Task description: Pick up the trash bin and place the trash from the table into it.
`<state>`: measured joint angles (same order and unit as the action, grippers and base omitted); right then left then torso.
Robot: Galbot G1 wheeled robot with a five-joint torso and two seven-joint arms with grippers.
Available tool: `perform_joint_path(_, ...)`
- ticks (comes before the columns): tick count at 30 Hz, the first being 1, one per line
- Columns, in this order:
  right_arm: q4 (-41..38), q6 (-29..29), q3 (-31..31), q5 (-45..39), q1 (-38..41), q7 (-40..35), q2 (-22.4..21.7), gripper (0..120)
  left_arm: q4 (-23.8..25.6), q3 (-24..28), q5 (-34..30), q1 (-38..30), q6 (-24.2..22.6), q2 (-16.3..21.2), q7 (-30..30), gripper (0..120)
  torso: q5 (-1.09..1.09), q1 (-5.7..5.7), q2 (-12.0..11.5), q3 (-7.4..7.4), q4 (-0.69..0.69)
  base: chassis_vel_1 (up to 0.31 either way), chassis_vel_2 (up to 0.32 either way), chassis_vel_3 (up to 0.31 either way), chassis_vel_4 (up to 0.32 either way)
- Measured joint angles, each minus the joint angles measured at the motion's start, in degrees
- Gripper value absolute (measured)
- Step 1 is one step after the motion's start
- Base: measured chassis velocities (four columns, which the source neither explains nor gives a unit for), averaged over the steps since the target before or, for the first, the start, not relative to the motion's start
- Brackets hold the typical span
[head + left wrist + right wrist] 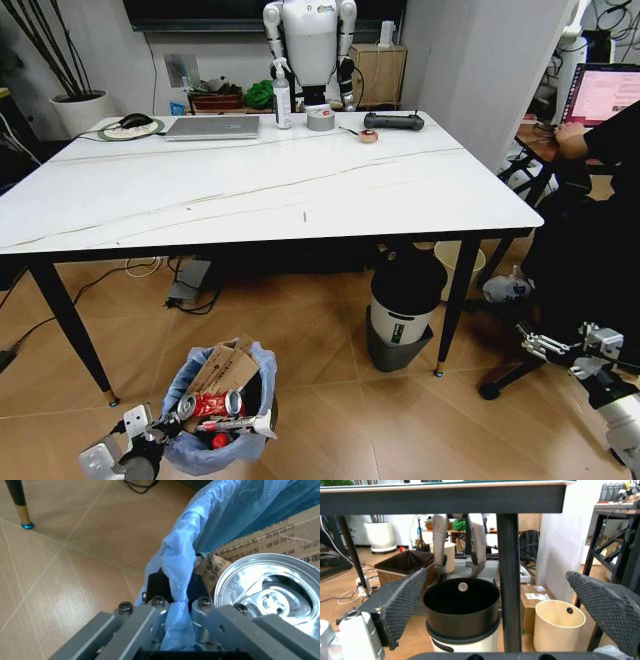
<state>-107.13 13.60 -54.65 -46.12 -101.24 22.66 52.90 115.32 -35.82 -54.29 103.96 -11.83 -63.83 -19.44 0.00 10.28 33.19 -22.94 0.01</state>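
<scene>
The trash bin (192,448) stands on the floor in front of the table (270,185), at my lower left. Its light-blue bag holds trash: torn brown cardboard (225,368), a red can (186,405) and a red-white pack (208,404). My left gripper (160,430) is at the bin's left rim. In the left wrist view that left gripper (175,607) is shut on the blue bag rim (172,566), with the can (270,588) and cardboard (270,536) just inside. My right gripper (545,345) hangs low at the right, open; its mesh pads (400,603) stand wide apart.
A white cylinder with a black top (403,300) and a cream bucket (559,624) sit under the table by its right front leg (455,300). On the far tabletop are a silver laptop (212,127), a tape roll (320,119) and a spray bottle (282,100). A chair base (500,380) is near my right arm.
</scene>
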Motion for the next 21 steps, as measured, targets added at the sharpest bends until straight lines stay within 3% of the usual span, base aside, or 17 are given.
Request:
perform_joint_path(8,0.00,0.00,0.00,0.00,0.00,0.00,0.00,100,-2.24,0.60,0.25,-1.77,0.02,-0.46,0.70,0,0.00,-0.72,-1.86,1.15,0.00,0.000,0.000,0.000,0.000)
perform_joint_path(16,0.00,0.00,0.00,0.00,0.00,0.00,0.00,100,-2.57,0.66,0.32,-2.02,0.03,-0.53,0.79,0,0.00,-0.82,-2.14,1.33,0.00,0.000,0.000,0.000,0.000)
perform_joint_path(21,0.00,0.00,0.00,0.00,0.00,0.00,0.00,100,-2.95,0.88,0.37,-2.49,0.05,-0.50,1.01,0,0.01,-1.51,-3.95,2.45,0.00,0.000,0.000,0.000,0.000)
